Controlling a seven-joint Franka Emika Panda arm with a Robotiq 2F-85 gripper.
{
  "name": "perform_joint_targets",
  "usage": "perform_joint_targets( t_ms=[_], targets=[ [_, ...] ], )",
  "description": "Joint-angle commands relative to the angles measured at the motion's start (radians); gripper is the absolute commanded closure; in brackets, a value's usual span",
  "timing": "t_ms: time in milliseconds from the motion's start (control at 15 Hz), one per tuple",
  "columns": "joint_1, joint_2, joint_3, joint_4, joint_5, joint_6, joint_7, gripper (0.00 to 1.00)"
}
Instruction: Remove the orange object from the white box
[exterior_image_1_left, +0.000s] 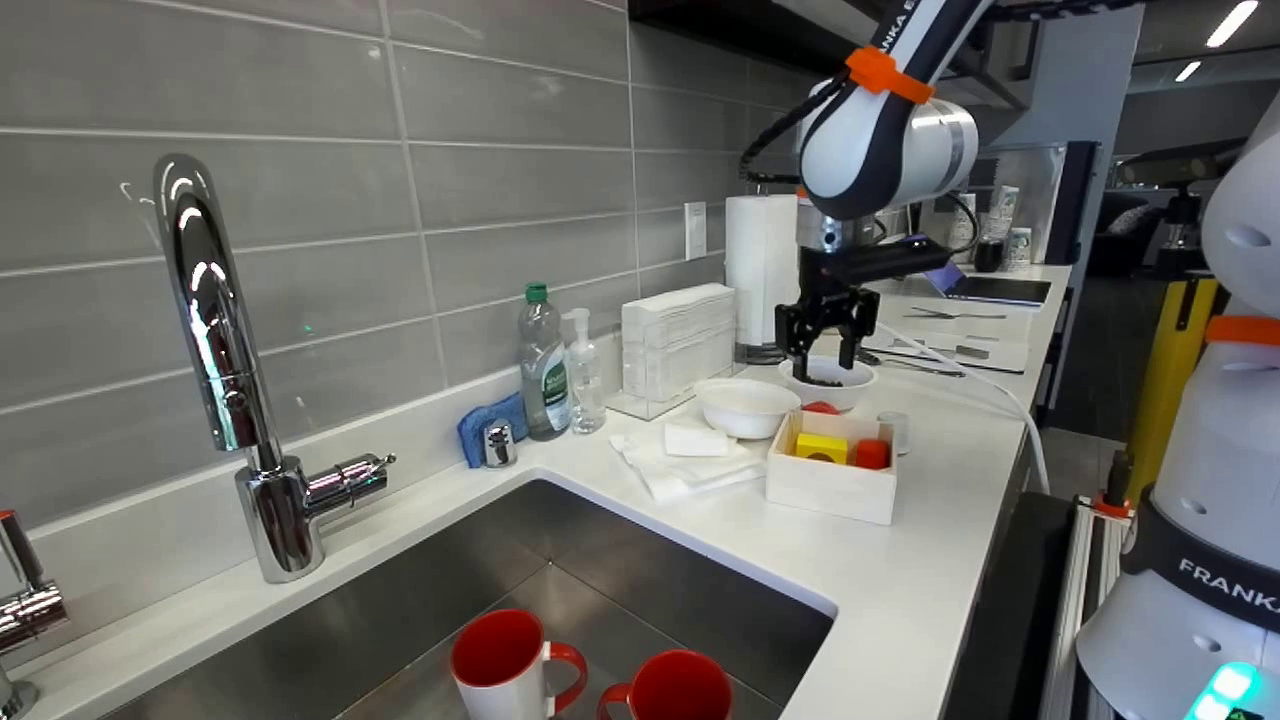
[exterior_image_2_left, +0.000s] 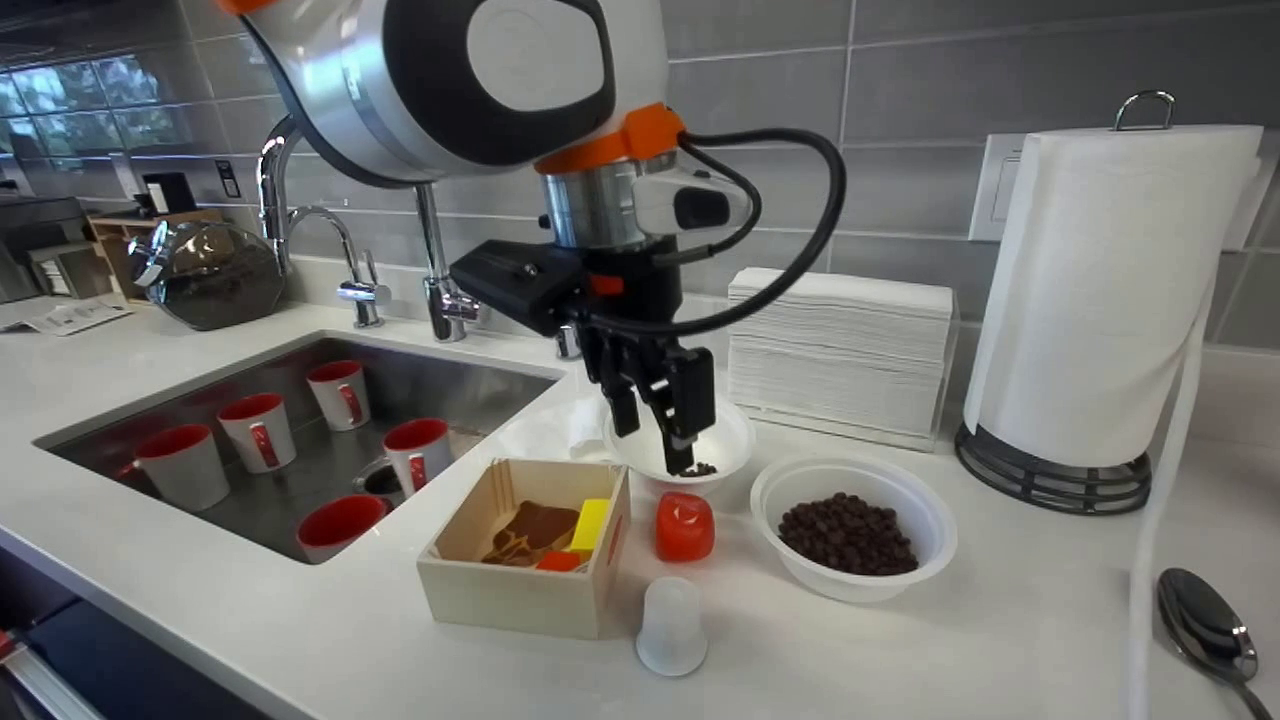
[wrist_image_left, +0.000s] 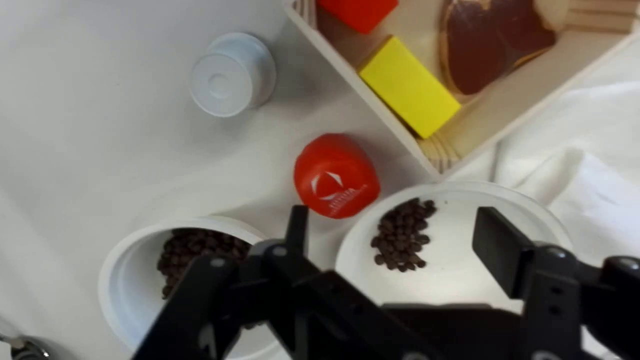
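The white box is a shallow open-topped box on the counter beside the sink; it also shows in an exterior view and in the wrist view. The orange object, a small orange-red block, lies inside it in a corner; it also shows in both exterior views. A yellow block and a brown patterned piece lie in the box too. My gripper is open and empty above the bowls, apart from the box; its spread fingers show in the wrist view.
A red ball and a small upturned translucent cup sit close beside the box. Two white bowls with dark chips stand near. A napkin holder and paper towel roll stand behind. The sink holds several mugs.
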Motion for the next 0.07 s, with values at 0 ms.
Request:
perform_joint_targets(
  t_ms=[0],
  targets=[
    [0.055,-0.149,0.023,-0.030,0.056,-0.095,-0.045,0.00]
  ],
)
